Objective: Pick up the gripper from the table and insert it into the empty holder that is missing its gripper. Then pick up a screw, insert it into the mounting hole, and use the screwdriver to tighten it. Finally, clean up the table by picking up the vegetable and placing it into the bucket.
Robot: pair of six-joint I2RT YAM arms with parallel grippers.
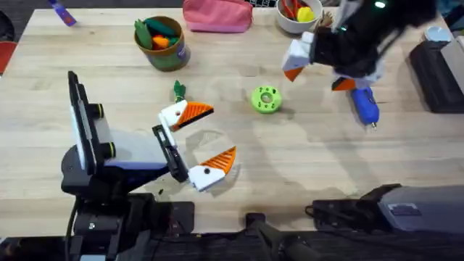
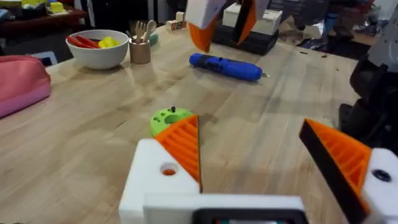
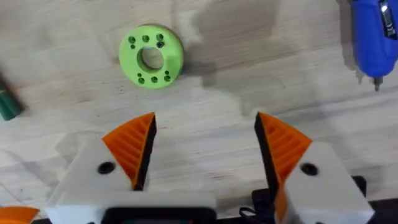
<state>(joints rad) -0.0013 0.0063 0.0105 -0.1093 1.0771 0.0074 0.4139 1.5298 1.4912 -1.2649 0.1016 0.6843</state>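
Blue plastic, the screwdriver [image 1: 365, 104] lies toward the desk's far right edge; likely light and stiff, its smooth handle could roll, so grip it mid-handle. The right gripper [image 3: 205, 146] hovers beside it, fingers spread and empty. The left gripper [image 1: 205, 138] sits open near the desk's middle. A green disc [image 1: 266, 99] lies between them, clear of the reach

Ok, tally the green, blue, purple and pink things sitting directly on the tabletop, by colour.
Green: 3 (bucket, disc, vegetable)
Blue: 1 (screwdriver)
Purple: 1 (small item at the far edge)
Pink: 1 (pouch)
Total: 6
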